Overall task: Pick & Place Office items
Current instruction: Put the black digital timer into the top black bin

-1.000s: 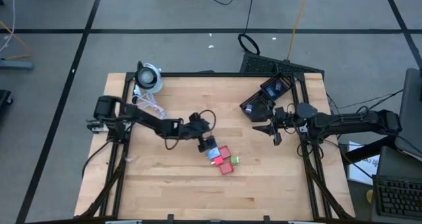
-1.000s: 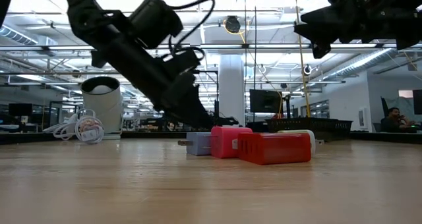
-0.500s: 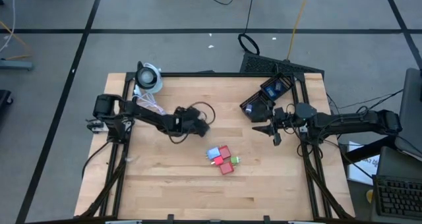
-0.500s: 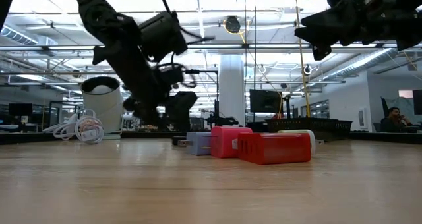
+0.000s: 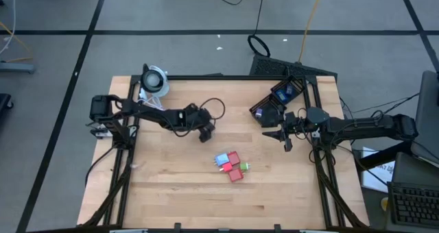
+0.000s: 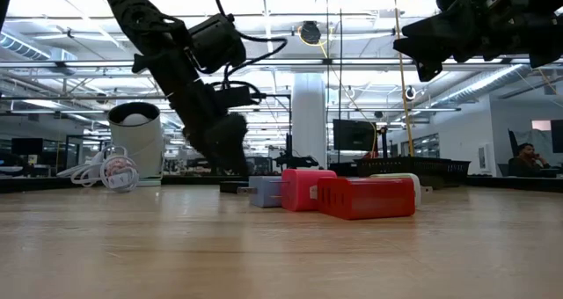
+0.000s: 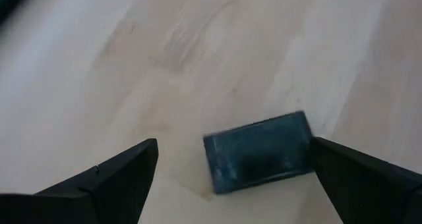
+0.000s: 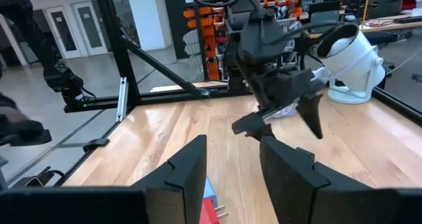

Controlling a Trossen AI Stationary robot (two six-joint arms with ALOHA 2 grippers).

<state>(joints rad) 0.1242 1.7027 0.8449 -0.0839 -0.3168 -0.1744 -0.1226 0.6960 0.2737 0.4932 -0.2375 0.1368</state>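
A black block (image 7: 257,151) lies flat on the wooden table (image 5: 171,185). My left gripper (image 7: 234,143) hovers just above it, open, slanting down, one finger to either side and clear of it. In the high view this gripper (image 5: 205,135) stands left of and behind a cluster of blocks: lilac-blue (image 5: 222,160), red (image 5: 233,157), green (image 5: 245,167) and another red (image 5: 236,175). In the low view the lilac (image 6: 266,192), pink (image 6: 308,189) and red (image 6: 365,198) blocks rest flat on the table. My right gripper (image 5: 283,136) hangs level above the table's right side, its fingers apart, with nothing between them.
A round white-and-black device (image 5: 155,79) stands at the far left corner, with a coiled white cable (image 5: 154,108) beside it. A dark tray (image 5: 278,99) with items sits at the far right. Bare wood lies along the near edge.
My left gripper has drawn back from the block cluster toward the table's far left, tipping more steeply downward. It has stayed open. The cluster has kept its place.
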